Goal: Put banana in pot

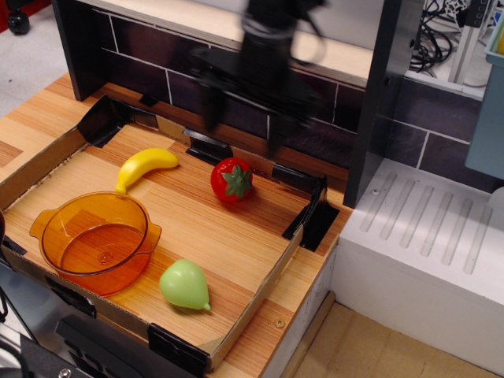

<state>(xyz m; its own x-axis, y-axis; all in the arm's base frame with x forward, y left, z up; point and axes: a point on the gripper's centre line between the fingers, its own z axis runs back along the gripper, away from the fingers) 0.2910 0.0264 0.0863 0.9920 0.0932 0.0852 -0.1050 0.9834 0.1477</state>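
The yellow toy banana [146,165] lies on the wooden tray floor at the back left. The translucent orange pot [98,238] stands in front of it at the left, empty. My gripper [242,130] hangs above the tray's back edge, to the right of the banana and behind the strawberry. It is blurred by motion. Its two black fingers [211,118] stand wide apart with nothing between them.
A red toy strawberry [231,179] sits near the tray's back edge and a light green pear [185,284] near the front edge. Low cardboard walls [250,299] with black corner brackets ring the tray. A dark tiled back wall [150,75] and a white ribbed drainer [433,236] flank it.
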